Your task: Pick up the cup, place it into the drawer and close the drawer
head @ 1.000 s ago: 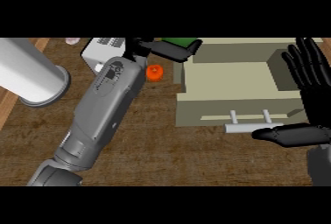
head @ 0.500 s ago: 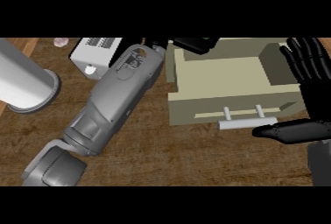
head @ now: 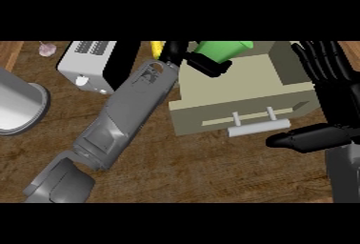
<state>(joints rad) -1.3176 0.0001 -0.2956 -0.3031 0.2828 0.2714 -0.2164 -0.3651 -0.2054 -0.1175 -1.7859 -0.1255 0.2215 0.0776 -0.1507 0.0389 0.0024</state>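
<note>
- Right hand (head: 330, 102): black, at the view's right edge, fingers straight and spread pointing up the frame, thumb stretched out sideways toward the drawer's handle; it held nothing and rested beside the drawer.
- Left forearm (head: 123, 121): grey, running diagonally from the lower left up toward the top centre, crossing the table.
- Table (head: 211, 171): dark brown wood grain, bare along the near part.
- Drawer (head: 239, 95): beige, pulled open, with a pale bar handle (head: 259, 125) on its near front; interior visible.
- Left hand (head: 193, 57): black, at the far end of the forearm, fingers curled round the cup, over the drawer's far left corner.
- Cup (head: 224, 48): green, tilted, partly hidden by the fingers, held above the drawer's far edge; whether it touched the drawer could not be told.
- Grey cylinder (head: 17, 107): at the left edge.
- White toaster-like appliance (head: 88, 64): far left, beside the forearm.
- Small yellow object (head: 156, 47): just left of the left hand, mostly hidden.
- Small pinkish object (head: 47, 48): far left corner.
</note>
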